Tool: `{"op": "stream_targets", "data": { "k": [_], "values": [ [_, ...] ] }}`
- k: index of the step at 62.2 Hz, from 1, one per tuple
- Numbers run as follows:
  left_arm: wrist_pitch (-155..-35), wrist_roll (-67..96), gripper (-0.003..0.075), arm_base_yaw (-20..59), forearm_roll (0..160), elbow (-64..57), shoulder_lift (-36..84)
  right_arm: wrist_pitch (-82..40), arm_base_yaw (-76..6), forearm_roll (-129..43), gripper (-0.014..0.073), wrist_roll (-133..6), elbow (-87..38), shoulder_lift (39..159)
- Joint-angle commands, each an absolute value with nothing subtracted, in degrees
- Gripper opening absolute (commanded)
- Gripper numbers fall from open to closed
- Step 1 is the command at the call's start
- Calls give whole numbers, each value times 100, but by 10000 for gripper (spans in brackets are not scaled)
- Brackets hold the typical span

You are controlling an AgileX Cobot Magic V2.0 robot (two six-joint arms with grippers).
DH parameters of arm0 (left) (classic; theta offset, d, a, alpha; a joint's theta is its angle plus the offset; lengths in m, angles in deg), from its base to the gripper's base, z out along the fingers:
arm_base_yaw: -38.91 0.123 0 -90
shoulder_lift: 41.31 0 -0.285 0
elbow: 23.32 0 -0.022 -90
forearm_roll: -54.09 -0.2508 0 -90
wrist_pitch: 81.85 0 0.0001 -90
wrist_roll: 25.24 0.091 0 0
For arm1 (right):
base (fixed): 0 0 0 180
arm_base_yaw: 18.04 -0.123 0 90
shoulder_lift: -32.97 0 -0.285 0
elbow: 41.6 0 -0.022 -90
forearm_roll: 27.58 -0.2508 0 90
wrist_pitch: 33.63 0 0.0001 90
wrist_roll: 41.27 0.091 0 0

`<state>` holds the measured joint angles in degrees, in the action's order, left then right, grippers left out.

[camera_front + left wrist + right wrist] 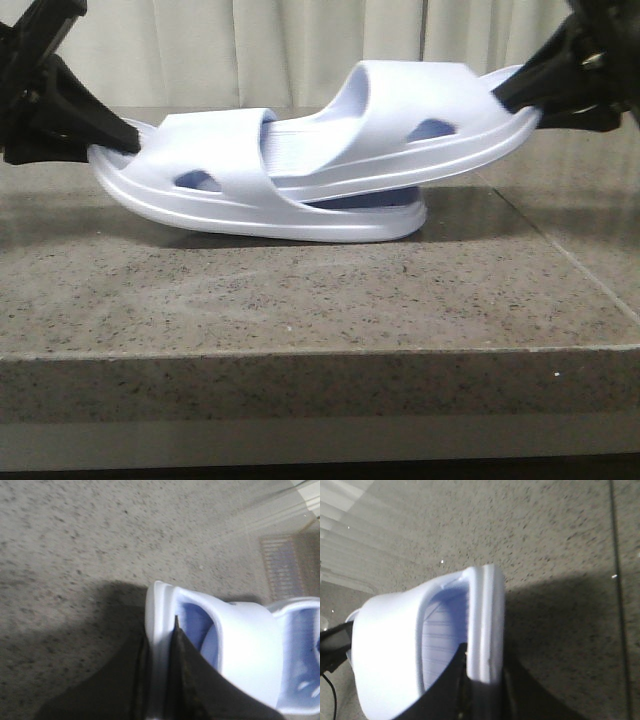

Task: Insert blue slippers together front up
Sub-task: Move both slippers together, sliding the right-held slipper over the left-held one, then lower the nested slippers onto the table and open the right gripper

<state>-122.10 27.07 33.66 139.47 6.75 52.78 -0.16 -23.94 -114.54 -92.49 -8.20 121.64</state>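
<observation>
Evidently light, springy foam: left gripper (125, 140) and right gripper (510, 95) each pinch a blue slippers (300, 180) rim.

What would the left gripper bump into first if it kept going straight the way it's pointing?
Probably the slipper it holds: the left gripper is already clamped on its end and points along it, toward the other slipper nested inside.
</observation>
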Motion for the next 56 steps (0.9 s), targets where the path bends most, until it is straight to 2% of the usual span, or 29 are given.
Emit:
{"op": "stream_targets", "data": {
  "k": [1, 13, 56],
  "values": [
    [-12406, 2702, -20, 3315, 14277, 533, 5107, -197, -3066, -11733, -117, -9333, -941, 12166],
    [-12406, 2702, -20, 3315, 14277, 533, 5107, -636, -3824, -11858, -117, -9374, -1035, 12409],
    [-12688, 2702, -20, 3274, 14379, 533, 5107, -766, -3764, -11784, -117, -9393, -1092, 12449]
  ]
}}
